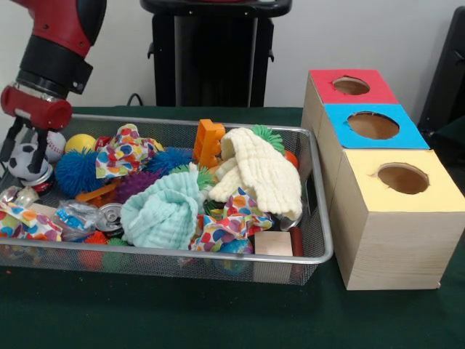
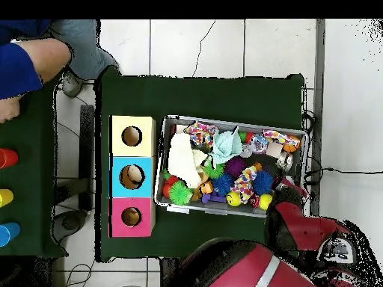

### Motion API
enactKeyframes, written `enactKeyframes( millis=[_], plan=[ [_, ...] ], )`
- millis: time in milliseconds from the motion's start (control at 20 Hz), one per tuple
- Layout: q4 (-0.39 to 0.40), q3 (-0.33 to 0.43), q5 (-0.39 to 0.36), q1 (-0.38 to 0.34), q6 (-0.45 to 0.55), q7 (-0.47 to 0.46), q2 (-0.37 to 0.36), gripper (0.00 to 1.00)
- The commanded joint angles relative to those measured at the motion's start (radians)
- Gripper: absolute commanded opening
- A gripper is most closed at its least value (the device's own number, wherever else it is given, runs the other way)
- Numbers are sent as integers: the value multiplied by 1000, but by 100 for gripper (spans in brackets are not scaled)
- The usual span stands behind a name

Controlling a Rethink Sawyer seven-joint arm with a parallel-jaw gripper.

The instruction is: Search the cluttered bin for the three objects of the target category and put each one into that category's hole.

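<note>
A silver wire-mesh bin (image 1: 320, 251) heaped with cloths, spiky balls and cans stands just beside three wooden boxes (image 1: 378, 218) with round holes, while the black gripper (image 1: 22, 149), fingers spread, hangs over a soccer ball (image 1: 25, 161).

Green cloth (image 1: 145, 320) covers table. Person in blue sleeve (image 2: 22, 67) at overhead view's top left corner. Red cup (image 2: 6, 158), yellow cup (image 2: 4, 197), blue cup (image 2: 6, 233) along left edge. Tiled floor (image 2: 224, 45) beyond table.
</note>
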Motion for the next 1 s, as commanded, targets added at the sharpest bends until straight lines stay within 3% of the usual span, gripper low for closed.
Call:
enactKeyframes(
  millis=[50,250,300,500,750,1000],
  plan=[
    [23,233,-317,-128,156,153,-127,100],
    [32,308,-378,-168,223,159,-181,100],
    [25,357,-425,-194,253,167,-194,100],
    [14,468,-474,-261,313,139,-220,100],
    [-10,510,-463,-291,315,88,-210,100],
    [-35,479,-373,-281,188,80,-139,100]
  ],
)
